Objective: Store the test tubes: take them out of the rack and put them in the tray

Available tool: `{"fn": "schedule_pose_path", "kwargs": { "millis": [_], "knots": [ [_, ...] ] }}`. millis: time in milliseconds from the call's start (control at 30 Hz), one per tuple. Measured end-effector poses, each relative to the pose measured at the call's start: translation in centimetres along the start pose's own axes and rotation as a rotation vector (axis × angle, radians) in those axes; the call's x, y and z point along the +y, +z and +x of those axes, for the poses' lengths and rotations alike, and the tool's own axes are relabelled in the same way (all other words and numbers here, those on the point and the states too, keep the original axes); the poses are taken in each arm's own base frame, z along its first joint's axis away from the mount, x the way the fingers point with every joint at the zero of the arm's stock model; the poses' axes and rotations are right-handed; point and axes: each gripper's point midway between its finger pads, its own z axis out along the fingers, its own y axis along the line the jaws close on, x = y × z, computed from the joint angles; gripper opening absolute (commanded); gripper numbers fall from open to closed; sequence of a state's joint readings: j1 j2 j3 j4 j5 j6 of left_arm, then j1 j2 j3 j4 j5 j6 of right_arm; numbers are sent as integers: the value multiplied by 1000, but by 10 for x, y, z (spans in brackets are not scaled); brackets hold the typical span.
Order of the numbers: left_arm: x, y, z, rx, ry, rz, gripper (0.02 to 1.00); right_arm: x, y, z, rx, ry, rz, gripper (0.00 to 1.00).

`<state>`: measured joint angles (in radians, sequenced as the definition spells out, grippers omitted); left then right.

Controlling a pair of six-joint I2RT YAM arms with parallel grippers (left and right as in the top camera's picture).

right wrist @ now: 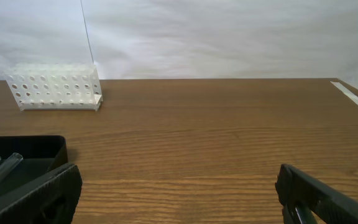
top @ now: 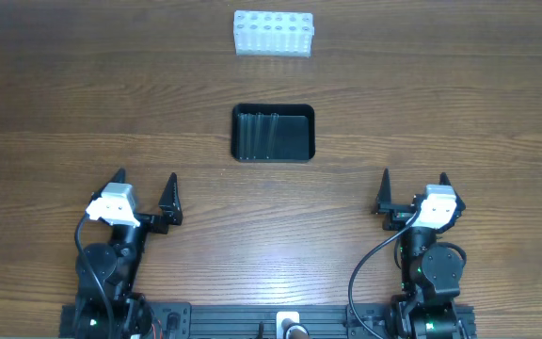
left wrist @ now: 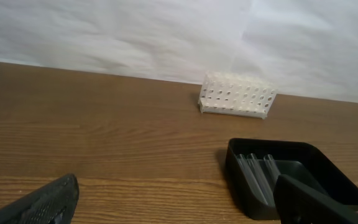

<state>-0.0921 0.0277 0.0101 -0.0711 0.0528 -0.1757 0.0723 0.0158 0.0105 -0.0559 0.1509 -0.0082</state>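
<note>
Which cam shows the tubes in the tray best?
Top view: looks straight into the tray, test tubes side by side. Left wrist view sees them slanted over the wall; right wrist view, a few ends.

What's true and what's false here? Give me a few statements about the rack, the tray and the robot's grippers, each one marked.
1. The white perforated plastic rack stands farther from the arm bases than the black rectangular tray. True.
2. Clear test tubes lie inside the tray. True.
3. The left gripper holds a tube. False: it is open and empty.
4. The rack touches the tray. False: bare brown wooden table lies between them.
5. The right gripper is open. True.
</note>
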Motion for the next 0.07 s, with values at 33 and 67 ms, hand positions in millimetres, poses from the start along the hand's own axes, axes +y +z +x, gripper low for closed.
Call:
{"fn": "schedule_pose_path", "kwargs": {
  "millis": [33,67],
  "knots": [
    [0,0,0,0,0,0,1000,0,0,0,0,0,0,991],
    [0,0,0,0,0,0,1000,0,0,0,0,0,0,993]
  ]
}}
